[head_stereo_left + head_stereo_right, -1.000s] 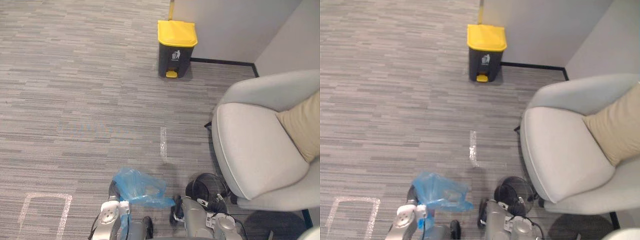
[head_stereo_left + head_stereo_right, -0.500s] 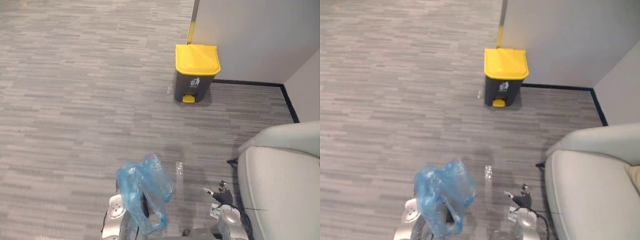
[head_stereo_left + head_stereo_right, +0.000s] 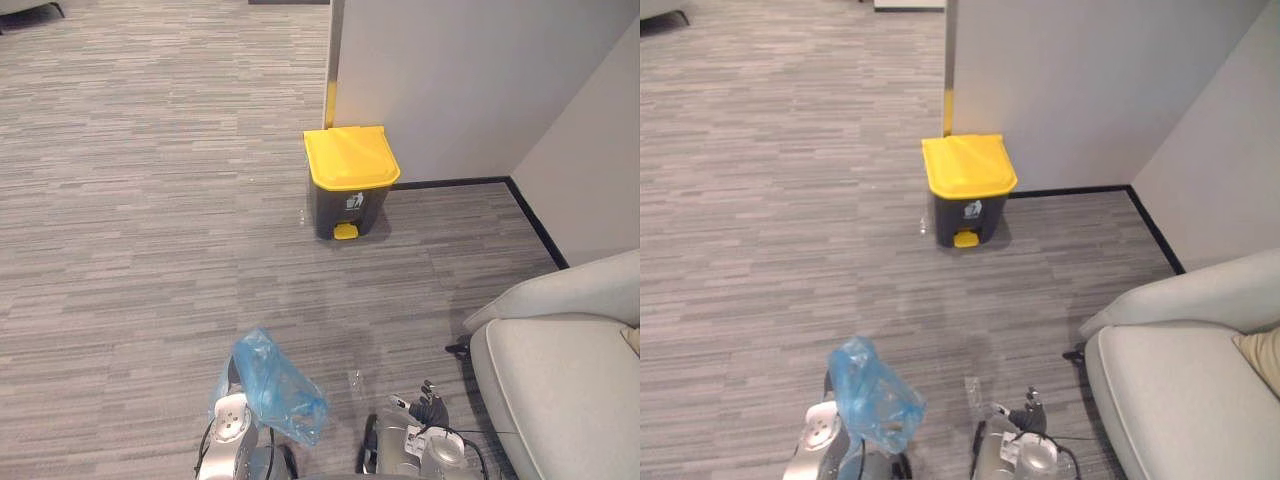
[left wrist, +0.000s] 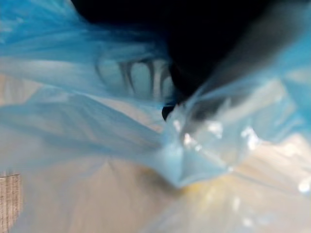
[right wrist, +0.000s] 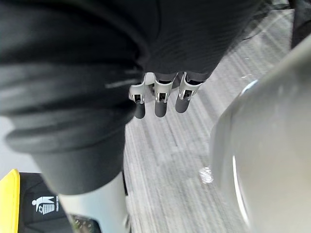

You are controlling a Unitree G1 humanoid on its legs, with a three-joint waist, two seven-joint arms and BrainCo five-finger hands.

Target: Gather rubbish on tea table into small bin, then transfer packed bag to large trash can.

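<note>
Rubbish bag [image 3: 268,392] of blue plastic is seen bunched over the left hand [image 3: 233,379], low at the near edge of the head views, above the grey carpet [image 3: 140,230]. That hand is clenched on it, though plastic covers it in the wrist view. The right hand [image 5: 163,99] is held relaxed and empty, near a light grey armchair [image 3: 560,390]. The large trash can [image 3: 350,190], dark with its yellow lid shut, is stood against the wall [image 3: 450,80], well apart from the bag.
</note>
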